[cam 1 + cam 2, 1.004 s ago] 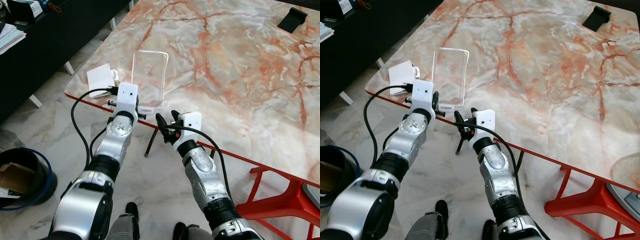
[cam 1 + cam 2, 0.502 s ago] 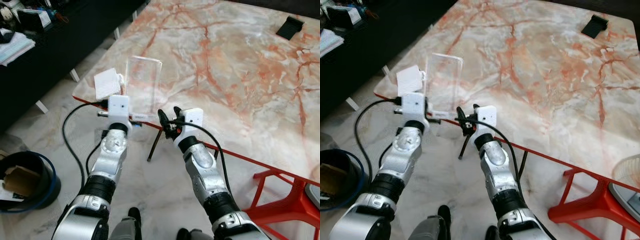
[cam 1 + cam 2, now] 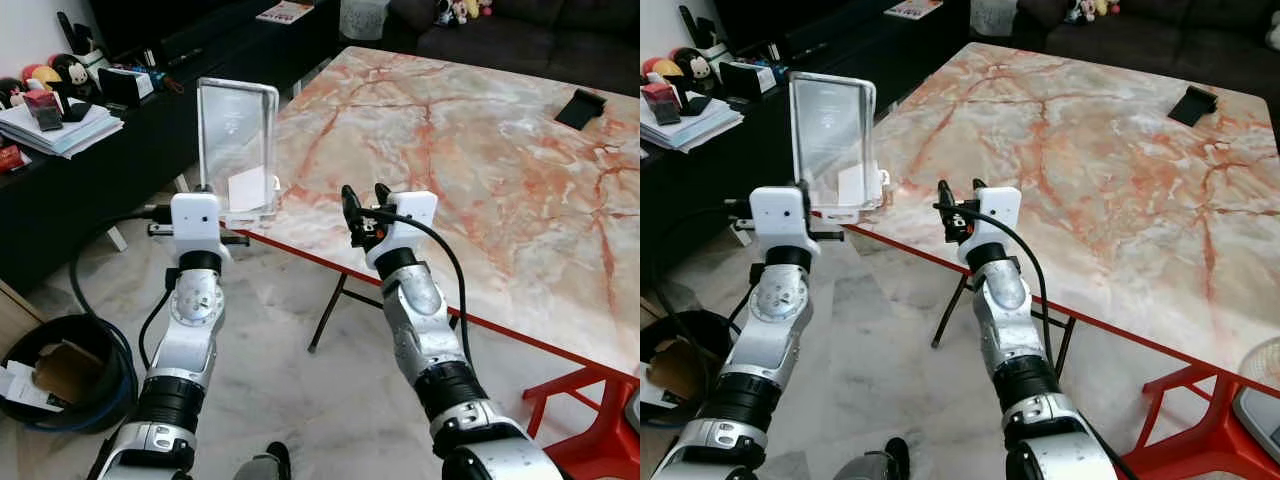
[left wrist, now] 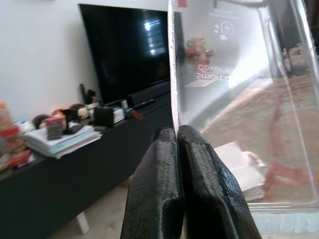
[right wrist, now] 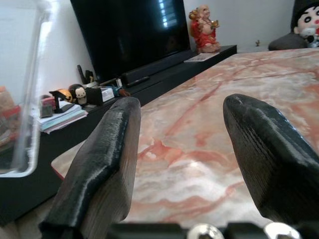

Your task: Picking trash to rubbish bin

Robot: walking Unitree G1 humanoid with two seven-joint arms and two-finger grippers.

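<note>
Left gripper (image 4: 178, 149) pinching clear plastic package (image 3: 237, 145) by its lower edge, sheet standing upright above the fingers; right gripper (image 3: 367, 195) spread, empty, beside it. Best kept pinched firmly while carrying down-left to rubbish bin (image 3: 70, 375)

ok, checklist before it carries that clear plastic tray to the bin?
1. Left gripper shut on clear plastic tray: ok, fingers pinch its edge.
2. Tray lifted off the marble table: ok, held upright.
3. Right gripper free: ok, open and holding nothing, at the table edge.
4. Rubbish bin located: ok, on the floor to the robot's left.
5. Bin has room: cannot tell, cardboard inside.
6. White paper at the table corner left behind: not ok.
</note>
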